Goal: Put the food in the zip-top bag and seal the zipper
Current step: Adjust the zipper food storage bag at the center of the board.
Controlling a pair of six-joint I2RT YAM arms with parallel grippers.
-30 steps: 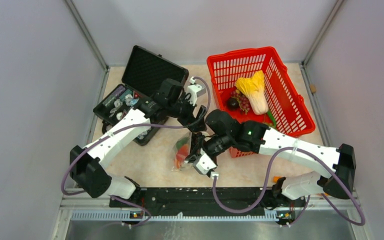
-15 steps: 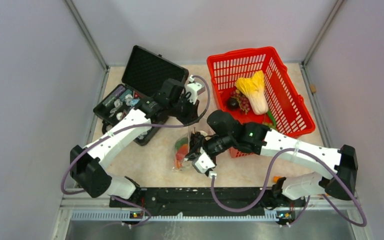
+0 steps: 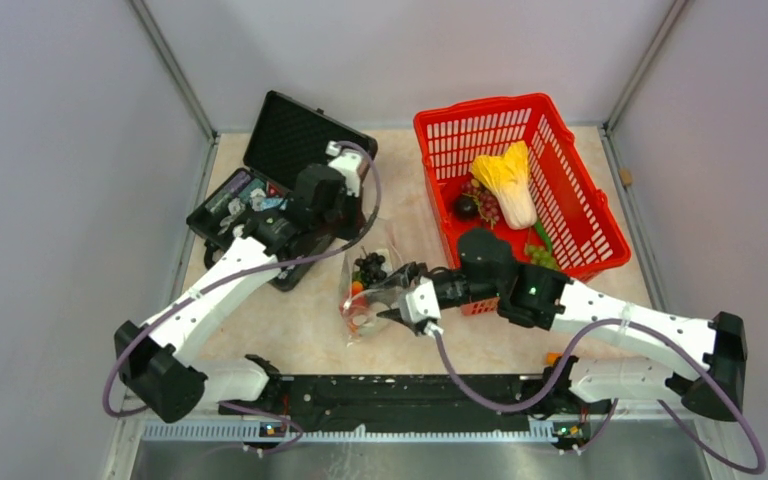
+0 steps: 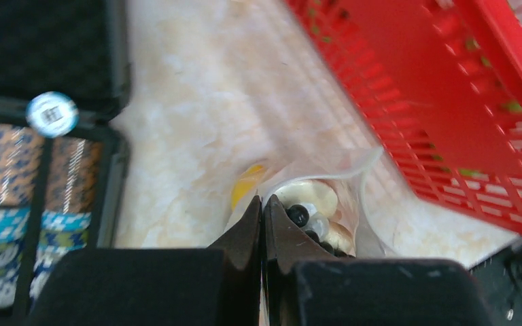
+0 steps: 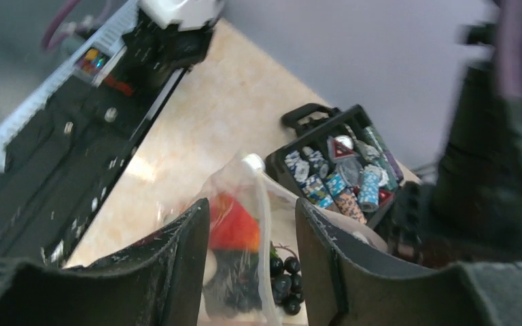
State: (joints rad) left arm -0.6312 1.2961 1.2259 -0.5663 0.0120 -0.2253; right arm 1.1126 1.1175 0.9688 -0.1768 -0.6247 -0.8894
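Note:
The zip-top bag (image 3: pixel 364 295) lies on the table between the arms, its mouth turned to the black case. Through the clear plastic show a red fruit (image 5: pixel 234 225), a white mushroom (image 4: pixel 309 195) and a yellow lemon (image 4: pixel 247 187). Dark grapes (image 3: pixel 370 267) sit in the bag's mouth. My left gripper (image 4: pixel 264 204) is shut on the mouth edge, seen from above too (image 3: pixel 363 232). The right gripper (image 5: pixel 251 207) stands open astride the zipper (image 5: pixel 262 224) without pinching it, and lies right of the bag (image 3: pixel 392 300).
A red mesh basket (image 3: pixel 480 106) at the back right holds a pale cabbage (image 3: pixel 508 180), more dark grapes (image 3: pixel 480 206) and a green piece (image 3: pixel 540 252). The open black case (image 3: pixel 260 205) with small pieces stands left, close behind the bag.
The left gripper has shut on the bag's mouth and drawn it toward the case. The right gripper has opened and risen a little. Dark grapes now show in the mouth.

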